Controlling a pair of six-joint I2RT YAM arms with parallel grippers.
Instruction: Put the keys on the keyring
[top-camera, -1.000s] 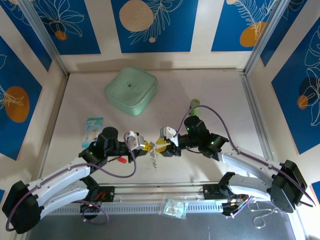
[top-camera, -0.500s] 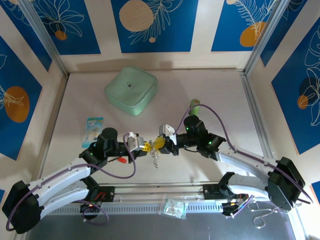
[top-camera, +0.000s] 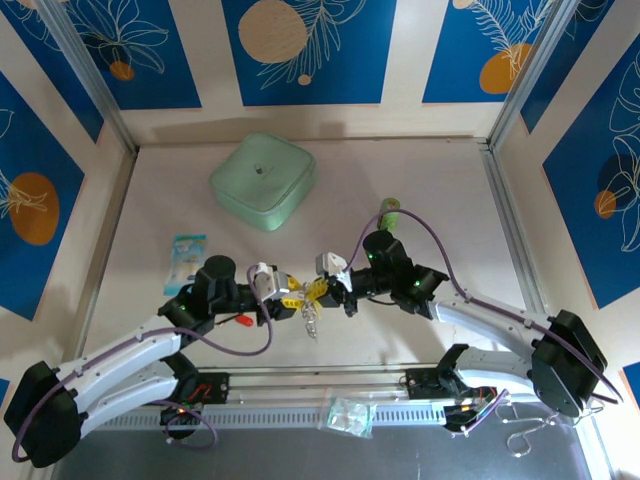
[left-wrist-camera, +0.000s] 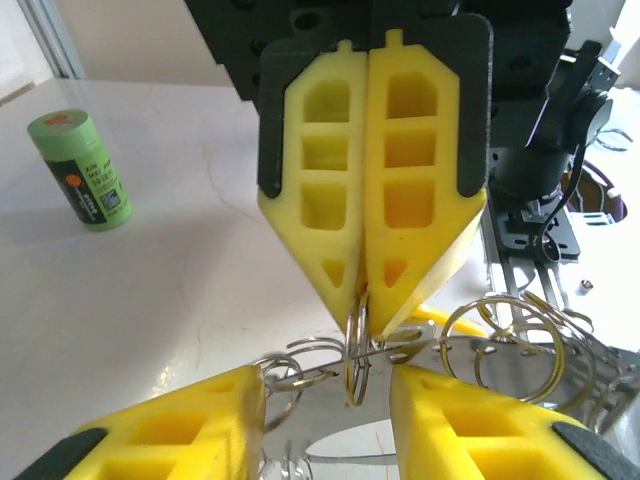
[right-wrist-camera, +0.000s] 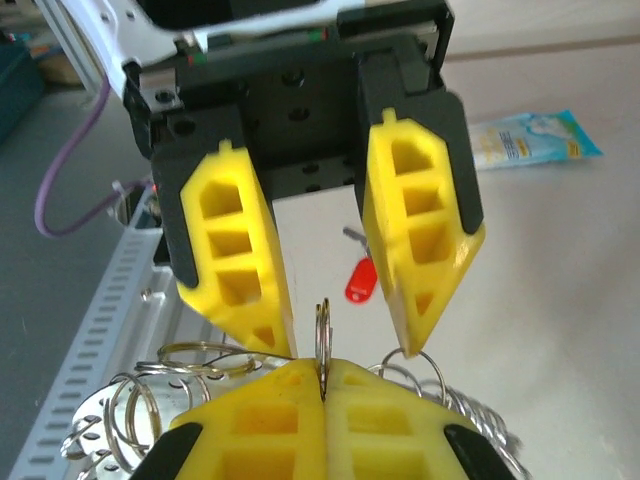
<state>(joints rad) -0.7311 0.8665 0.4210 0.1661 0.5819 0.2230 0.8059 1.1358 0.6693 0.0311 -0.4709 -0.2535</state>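
Note:
The keyring (left-wrist-camera: 357, 345) is a tangle of thin silver wire rings held above the table between the two arms. My right gripper (right-wrist-camera: 322, 368) is shut on one upright ring (right-wrist-camera: 322, 325) of it, and the rest droops below (top-camera: 311, 322). My left gripper (left-wrist-camera: 328, 380) faces it with its yellow fingers (left-wrist-camera: 215, 415) open on either side of that ring and apart from it. From above, the left gripper (top-camera: 292, 298) and right gripper (top-camera: 319, 292) meet tip to tip. A red-headed key (right-wrist-camera: 361, 280) lies on the table under the left arm (top-camera: 240, 320).
A green cylinder (top-camera: 389, 212) stands behind the right arm. The pale green square lid (top-camera: 263, 179) sits at the back. A small blue packet (top-camera: 187, 253) lies at the left. More wire rings (top-camera: 530, 432) and a plastic bag (top-camera: 349, 415) rest off the near edge.
My right gripper has shut on a ring of the keyring. The left gripper has opened and let go of it. The right arm has edged slightly left.

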